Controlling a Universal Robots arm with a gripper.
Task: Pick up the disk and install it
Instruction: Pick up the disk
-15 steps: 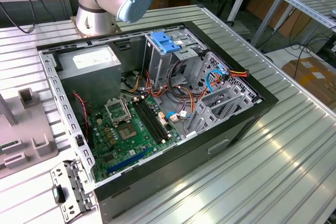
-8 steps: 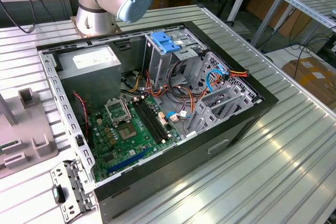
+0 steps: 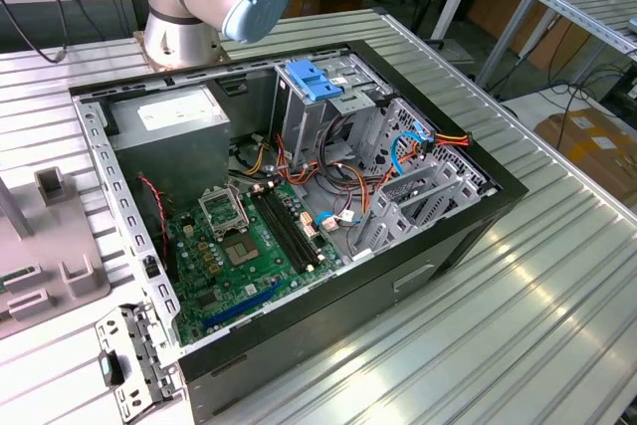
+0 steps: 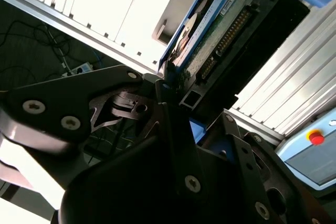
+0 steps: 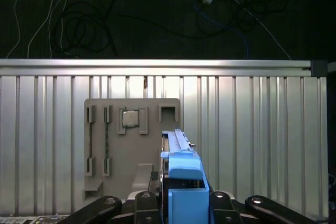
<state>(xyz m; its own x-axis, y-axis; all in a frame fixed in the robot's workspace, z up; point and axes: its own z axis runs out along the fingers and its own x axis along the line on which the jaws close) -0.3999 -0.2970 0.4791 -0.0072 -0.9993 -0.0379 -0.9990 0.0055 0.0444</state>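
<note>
**The gripper has the disk in a tight pinch**

The gripper (image 4: 170, 85) is pressed together on the disk (image 4: 220, 24), a hard drive in a blue plastic frame. In both wrist views the disk sticks out from between the dark fingers. It is held by one end, up over the ribbed metal table (image 5: 262, 129).

I think the disk is heavy for its size and hard all over, so it will not bend. It is also easy to hurt, and a bump or a drop could break it. Its green circuit board (image 4: 206, 51) is bare on one side, so that is a bad place to squeeze. The blue frame and the metal edges look like the safe places to grip. Held by one end, it could tip if the pinch got loose.

The second wrist view shows the green board, a row of plug pins (image 4: 231, 30) and a red button (image 4: 316, 138). The first wrist view looks along the disk's thin edge, with a grey holder plate (image 5: 131, 156) and a square chip (image 5: 132, 118) below it. The exterior view shows the open computer case (image 3: 299, 316), with its power supply box (image 3: 169, 121), motherboard (image 3: 239, 246) and a light-blue bracket (image 3: 314, 80).
</note>
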